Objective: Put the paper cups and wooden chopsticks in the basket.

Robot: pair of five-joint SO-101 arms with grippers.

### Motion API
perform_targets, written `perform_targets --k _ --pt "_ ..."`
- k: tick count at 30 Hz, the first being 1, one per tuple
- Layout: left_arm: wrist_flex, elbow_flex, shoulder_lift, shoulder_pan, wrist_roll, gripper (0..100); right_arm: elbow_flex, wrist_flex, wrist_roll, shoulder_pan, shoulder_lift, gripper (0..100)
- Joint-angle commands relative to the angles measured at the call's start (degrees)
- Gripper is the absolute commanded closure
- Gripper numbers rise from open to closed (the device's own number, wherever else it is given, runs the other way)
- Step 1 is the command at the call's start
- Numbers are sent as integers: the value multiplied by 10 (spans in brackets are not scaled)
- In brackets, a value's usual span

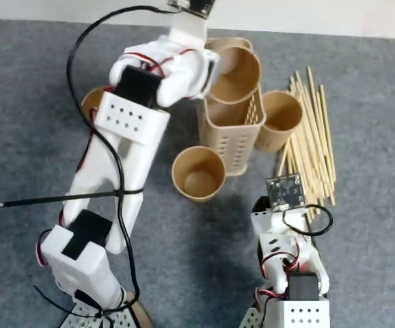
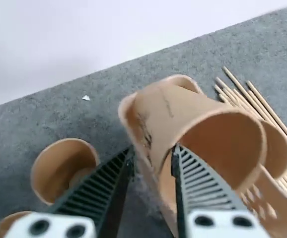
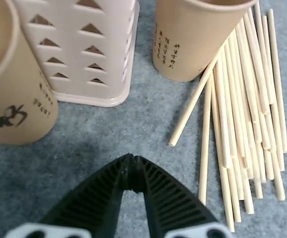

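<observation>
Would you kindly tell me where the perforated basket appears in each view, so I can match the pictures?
High view: the basket stands mid-table, with a tilted paper cup over its far end.
Left wrist view: the basket lies beneath the paper cup by the left end effector.
Right wrist view: the basket stands upright beyond the shut right end effector.
Shared landmark: the chopsticks lying beside the basket.

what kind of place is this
Probably a robot practice bench, not a kitchen: two small robot arms over a grey felt table, with paper cups, a basket and loose chopsticks laid out.
</observation>
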Motion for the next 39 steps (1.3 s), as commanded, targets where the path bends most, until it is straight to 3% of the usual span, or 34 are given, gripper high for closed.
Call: perform_targets --k 1,5,12,17,22,32,39 --pt "4 -84 -10 -62 0 846 50 -12 7 -5 -7 988" --pt "6 -133 -9 -123 1 846 50 -12 7 -5 -7 988" --pt "61 -133 -4 -157 3 846 50 -12 7 -5 -7 988" --pt "148 -131 -10 -58 0 842 50 -12 7 -5 -7 988" --pt "153 -122 6 31 -1 844 50 -12 7 -5 -7 988" --pt "18 -122 122 -2 -1 846 50 -12 7 -5 -7 988" --pt "-55 -122 109 8 -20 846 50 -12 8 -5 -7 988"
